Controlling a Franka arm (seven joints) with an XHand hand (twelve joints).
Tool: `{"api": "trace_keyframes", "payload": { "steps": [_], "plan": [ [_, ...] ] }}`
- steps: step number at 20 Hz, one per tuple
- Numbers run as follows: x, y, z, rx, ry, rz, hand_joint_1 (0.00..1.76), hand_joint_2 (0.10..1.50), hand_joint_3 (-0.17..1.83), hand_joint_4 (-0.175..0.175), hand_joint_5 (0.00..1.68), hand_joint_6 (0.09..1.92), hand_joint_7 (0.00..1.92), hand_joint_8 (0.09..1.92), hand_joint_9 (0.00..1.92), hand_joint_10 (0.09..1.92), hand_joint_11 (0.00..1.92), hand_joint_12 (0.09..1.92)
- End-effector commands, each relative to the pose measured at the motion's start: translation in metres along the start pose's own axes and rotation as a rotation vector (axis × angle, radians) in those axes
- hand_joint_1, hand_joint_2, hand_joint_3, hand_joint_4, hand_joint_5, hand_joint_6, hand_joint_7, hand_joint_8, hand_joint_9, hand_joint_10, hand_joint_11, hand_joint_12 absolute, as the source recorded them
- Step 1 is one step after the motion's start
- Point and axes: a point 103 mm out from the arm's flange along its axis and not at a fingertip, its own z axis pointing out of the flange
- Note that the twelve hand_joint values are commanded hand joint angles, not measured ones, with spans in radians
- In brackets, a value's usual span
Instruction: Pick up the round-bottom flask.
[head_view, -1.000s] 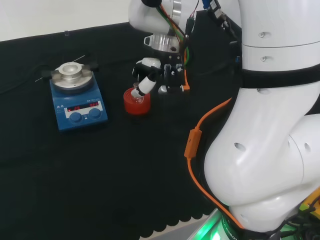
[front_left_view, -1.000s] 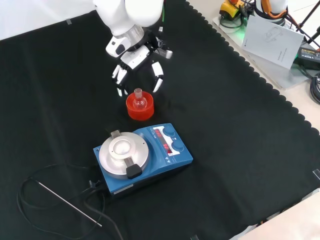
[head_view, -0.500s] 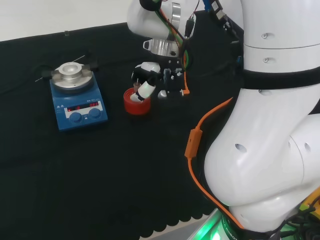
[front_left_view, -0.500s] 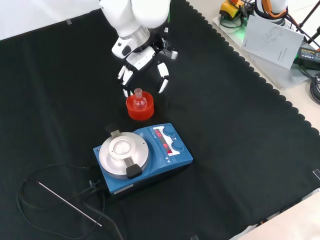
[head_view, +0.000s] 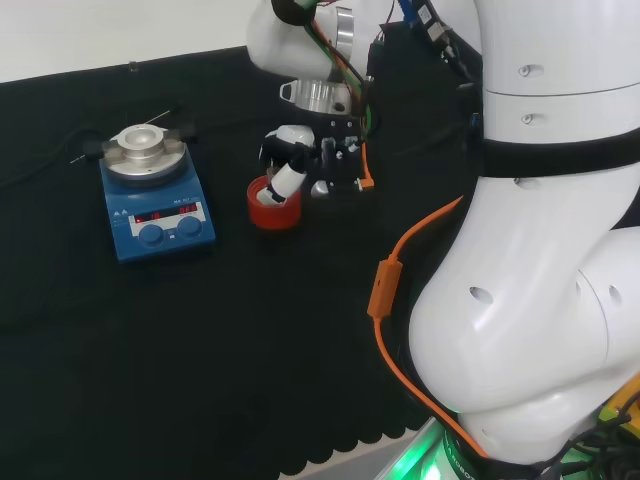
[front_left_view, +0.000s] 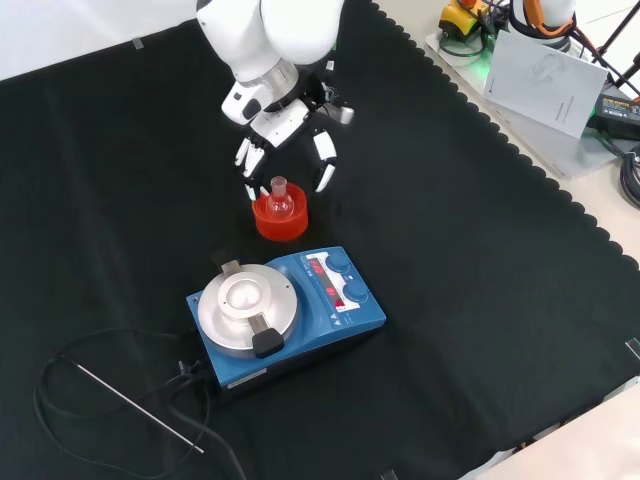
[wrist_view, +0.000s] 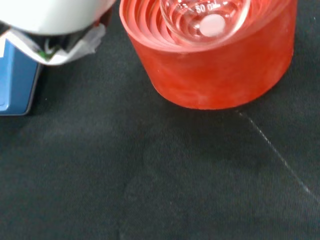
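Round-bottom flask (front_left_view: 277, 200): one, clear glass, seated upright in one red ribbed stand (front_left_view: 279, 218), neck vertical, well inside the counter (front_left_view: 480, 290) edges. One hand (front_left_view: 285, 130) sits just above and beyond it in the front view, fingers (front_left_view: 324, 172) apart, straddling the neck, not visibly touching. One blue hotplate (front_left_view: 285, 312) stands near the stand

- The round-bottom flask (front_left_view: 277, 200) is small, of clear glass, upright with its neck up.
- It sits in a red ribbed ring stand (front_left_view: 280, 221) on the black surface (front_left_view: 450, 300).
- In the wrist view its rounded bulb (wrist_view: 205, 17) rests in the ring's hollow.
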Motion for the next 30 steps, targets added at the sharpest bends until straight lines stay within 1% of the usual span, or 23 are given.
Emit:
{"api": "trace_keyframes", "payload": {
  "steps": [1, 4, 6, 8, 10, 15, 18, 20, 24, 26, 30],
  "plan": [
    [0.003, 0.004, -0.001, 0.004, -0.028, -0.004, 0.95, 0.37, 0.88, -0.175, 0.36, 0.88, 0.72, 0.89, 0.76, 0.84, 0.49, 1.38],
    [0.003, 0.006, -0.004, 0.001, -0.047, -0.002, 1.02, 0.36, 0.9, -0.175, 0.47, 0.95, 0.79, 0.88, 0.85, 0.81, 0.58, 1.35],
    [0.002, 0.009, -0.004, 0.0, -0.058, -0.002, 1.07, 0.35, 0.92, -0.175, 0.53, 0.96, 0.82, 0.88, 0.88, 0.8, 0.61, 1.34],
    [0.001, 0.011, -0.003, 0.012, -0.067, -0.007, 1.11, 0.35, 0.94, -0.175, 0.59, 0.95, 0.83, 0.88, 0.9, 0.8, 0.64, 1.33],
    [-0.001, 0.013, -0.001, 0.022, -0.071, -0.009, 1.13, 0.35, 0.95, -0.175, 0.61, 0.95, 0.84, 0.88, 0.91, 0.79, 0.66, 1.33],
    [-0.006, 0.016, 0.001, 0.021, -0.095, -0.002, 1.16, 0.34, 0.98, -0.175, 0.66, 0.93, 0.86, 0.88, 0.96, 0.78, 0.74, 1.29],
    [-0.006, 0.019, -0.001, 0.008, -0.106, 0.004, 1.18, 0.34, 0.99, -0.175, 0.75, 0.9, 0.92, 0.87, 1.01, 0.75, 0.8, 1.27],
    [-0.005, 0.021, -0.004, -0.007, -0.115, 0.008, 1.2, 0.34, 1.0, -0.175, 0.83, 0.86, 1.0, 0.84, 1.06, 0.73, 0.83, 1.26],
    [-0.005, 0.023, -0.011, -0.016, -0.123, 0.011, 1.22, 0.34, 1.01, -0.175, 0.97, 0.81, 1.16, 0.75, 1.16, 0.69, 0.91, 1.23],
    [-0.005, 0.024, -0.014, -0.021, -0.121, 0.013, 1.23, 0.35, 1.01, -0.175, 1.0, 0.8, 1.2, 0.73, 1.2, 0.68, 0.95, 1.22],
    [-0.007, 0.026, -0.017, -0.01, -0.126, 0.021, 1.23, 0.35, 1.02, -0.175, 1.04, 0.79, 1.26, 0.7, 1.25, 0.66, 0.99, 1.21]
  ]
}}
